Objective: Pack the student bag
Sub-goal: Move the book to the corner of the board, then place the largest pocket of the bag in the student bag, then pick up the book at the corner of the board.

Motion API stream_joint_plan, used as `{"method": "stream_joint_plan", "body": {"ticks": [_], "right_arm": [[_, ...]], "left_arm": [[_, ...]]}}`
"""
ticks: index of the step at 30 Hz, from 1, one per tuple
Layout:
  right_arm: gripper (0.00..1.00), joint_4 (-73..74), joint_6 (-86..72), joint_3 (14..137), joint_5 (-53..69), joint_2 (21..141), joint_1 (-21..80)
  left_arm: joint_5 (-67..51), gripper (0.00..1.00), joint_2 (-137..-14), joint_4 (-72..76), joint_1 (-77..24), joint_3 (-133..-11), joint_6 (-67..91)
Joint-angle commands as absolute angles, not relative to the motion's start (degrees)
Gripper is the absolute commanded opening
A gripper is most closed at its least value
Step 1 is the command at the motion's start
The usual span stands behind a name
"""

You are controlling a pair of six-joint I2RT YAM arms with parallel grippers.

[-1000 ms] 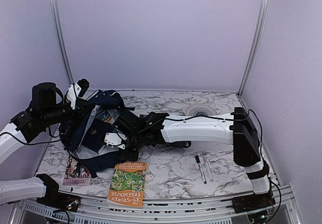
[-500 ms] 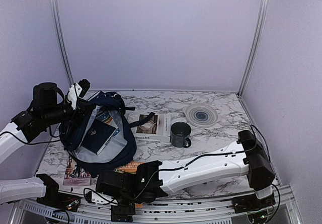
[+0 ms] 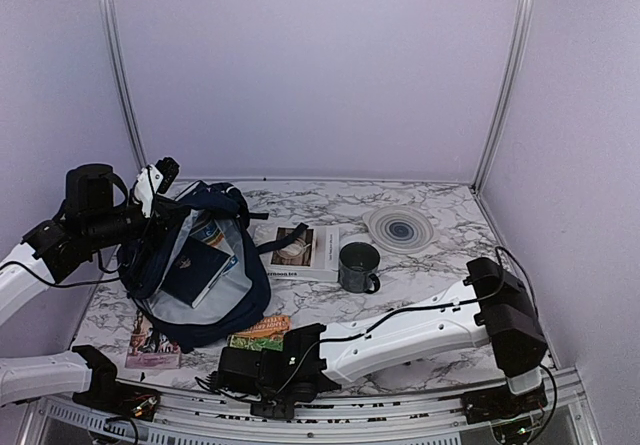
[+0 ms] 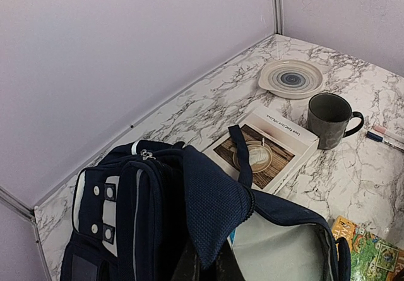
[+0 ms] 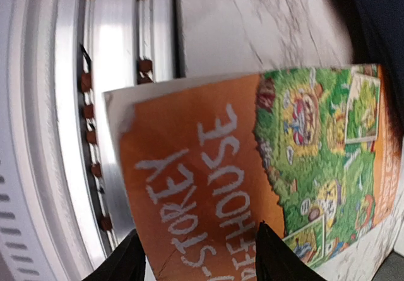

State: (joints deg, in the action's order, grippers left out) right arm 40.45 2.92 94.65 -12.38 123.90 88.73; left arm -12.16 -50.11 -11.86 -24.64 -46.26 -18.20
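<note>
The student bag (image 3: 228, 283) is lying at centre left of the overhead view on the marble table (image 3: 440, 265), its mouth gaping toward the camera and showing pale grey lining. A dark blue book (image 3: 200, 270) is resting inside. At the bag's upper left, the left gripper (image 3: 158, 187) is pinching the navy top flap and lifting it, which is propping the opening wide. Just below the bag, at bottom centre, an orange paperback (image 3: 262, 330) with a green cartoon cover is lying with its near edge jutting over the metal rail (image 5: 57, 104). The right gripper (image 5: 202, 256) is hanging over that end with its fingers spread wide, one at each side of the cover; whether they are touching it cannot be told. The step in hand appears to be picking up this paperback. The next move probably calls for closing on the overhanging edge, lifting, and carrying the book into the open mouth without snagging the flap. Right of the bag, a white book (image 3: 300, 248), a dark mug (image 3: 358, 265) and a ringed plate (image 3: 400, 230) are sitting; a thin booklet (image 3: 150, 343) is lying at its lower left.
</note>
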Motion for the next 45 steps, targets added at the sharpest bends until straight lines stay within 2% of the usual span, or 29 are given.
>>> {"method": "stream_joint_plan", "body": {"ticks": [1,3,10,13,21,27,28,31,33,35,37,39,42,45], "right_arm": [[0.43,44.7,-0.5,87.3,-15.5,118.1,85.2],[0.39,46.3,-0.3,84.2,-16.5,116.2,84.1],[0.40,50.2,-3.2,69.4,-22.1,105.5,78.0],[0.47,48.4,-6.5,66.4,-22.0,100.8,76.1],[0.65,38.1,-21.0,66.7,-9.2,94.0,75.9],[0.67,32.4,-27.3,68.9,0.0,97.9,71.8],[0.67,32.2,-27.8,69.1,-0.1,98.4,71.7],[0.67,30.2,-29.3,68.0,0.5,99.0,71.1],[0.67,28.2,-30.9,66.4,2.3,98.9,70.0],[0.67,25.0,-32.6,63.9,4.8,98.3,68.0],[0.67,21.6,-34.4,61.1,6.9,97.5,65.9],[0.66,18.8,-35.6,59.2,9.8,97.1,63.9],[0.66,16.0,-37.0,57.5,14.6,97.7,61.5],[0.65,13.0,-37.9,55.9,17.3,98.4,60.3]], "left_arm": [[-13.5,0.00,-48.4,-7.1,-24.8,-48.6,-18.3],[-13.6,0.00,-48.3,-7.1,-24.8,-48.6,-18.3],[-13.6,0.00,-48.4,-7.2,-24.8,-48.6,-18.5],[-14.0,0.00,-48.4,-7.3,-24.8,-48.7,-18.4],[-14.2,0.00,-48.8,-7.5,-24.8,-48.8,-18.4],[-15.9,0.00,-51.4,-8.8,-24.9,-49.3,-18.5],[-17.0,0.07,-52.1,-10.1,-24.9,-50.2,-18.2],[-20.3,0.38,-51.9,-13.4,-26.4,-55.0,-17.3],[-21.7,0.52,-50.2,-15.4,-29.4,-57.1,-18.0],[-22.7,0.61,-48.0,-18.0,-34.2,-58.2,-18.6],[-23.9,0.64,-46.0,-20.6,-41.3,-57.8,-18.1],[-23.3,0.62,-44.5,-22.6,-46.7,-55.6,-16.3],[-17.1,0.59,-44.8,-25.1,-57.7,-50.2,-16.9],[-8.5,0.62,-49.8,-26.7,-69.2,-45.8,-21.0]]}}
